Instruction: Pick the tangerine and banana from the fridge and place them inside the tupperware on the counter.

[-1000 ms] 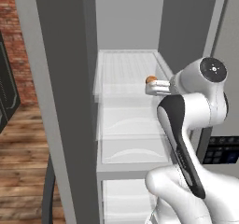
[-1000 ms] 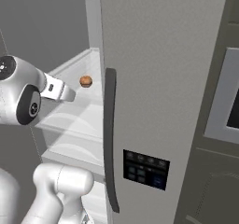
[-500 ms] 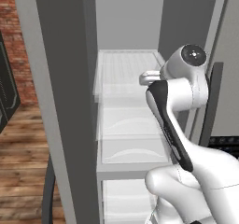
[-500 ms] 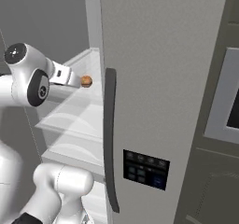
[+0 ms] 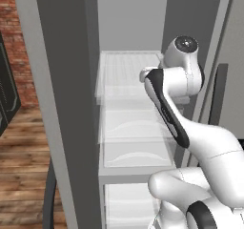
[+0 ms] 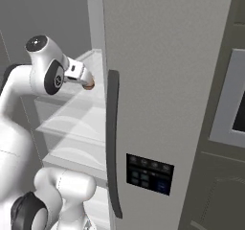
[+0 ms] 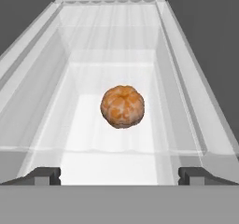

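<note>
Fridge (image 5: 71, 104) door stands open; arm reaches into the upper compartment at the level of a translucent white shelf (image 7: 70, 125).

Hand view: the gripper (image 7: 119, 175) has its two dark fingertips (image 7: 44, 175) spread wide, near the left and right lower corners, with nothing between them. Jaws empty, touching nothing.

Tangerine (image 7: 122, 106) lies ahead of the fingertips, centred on the line between them, resting on the shelf floor. It is apart from both fingers, clear of the shelf's raised side walls on either side, and the shelf runs on well beyond it.

Right base view: the tangerine (image 6: 88, 85) shows as a small orange spot just beyond the end of the gripper (image 6: 82, 78), close to the fridge's (image 6: 158, 80) dark curved handle strip (image 6: 113, 143); whether it touches the hand cannot be told from this side.
</note>
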Available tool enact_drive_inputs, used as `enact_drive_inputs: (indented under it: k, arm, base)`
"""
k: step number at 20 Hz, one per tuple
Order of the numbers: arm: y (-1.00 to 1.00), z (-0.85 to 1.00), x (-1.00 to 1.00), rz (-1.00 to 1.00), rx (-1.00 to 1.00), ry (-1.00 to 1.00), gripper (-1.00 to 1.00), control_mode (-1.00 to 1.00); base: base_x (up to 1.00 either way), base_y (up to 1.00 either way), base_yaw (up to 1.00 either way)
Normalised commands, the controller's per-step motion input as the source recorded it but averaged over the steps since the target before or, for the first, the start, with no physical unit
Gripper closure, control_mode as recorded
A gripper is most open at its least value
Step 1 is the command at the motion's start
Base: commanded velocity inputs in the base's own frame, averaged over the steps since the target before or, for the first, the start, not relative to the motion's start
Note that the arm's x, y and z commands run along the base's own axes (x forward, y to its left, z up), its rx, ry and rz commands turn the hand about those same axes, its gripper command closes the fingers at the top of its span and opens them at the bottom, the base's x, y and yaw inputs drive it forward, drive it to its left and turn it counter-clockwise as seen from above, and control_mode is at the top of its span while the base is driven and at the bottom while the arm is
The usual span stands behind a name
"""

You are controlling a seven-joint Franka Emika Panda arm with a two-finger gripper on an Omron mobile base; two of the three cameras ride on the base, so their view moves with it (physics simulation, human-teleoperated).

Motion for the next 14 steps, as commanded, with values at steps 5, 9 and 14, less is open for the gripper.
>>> enact_drive_inputs:
  k: [5,9,14]
  arm:
    - [-0.06,-0.18,0.39,0.00,0.00,0.00,-1.00,-1.00]
    - [0.00,-0.19,0.43,0.00,0.00,0.01,-1.00,-1.00]
    - [0.00,-0.25,0.39,0.00,0.00,0.04,-1.00,-1.00]
  base:
    - [0.00,0.00,0.00]
    - [0.00,0.00,0.00]
    - [0.00,0.00,0.00]
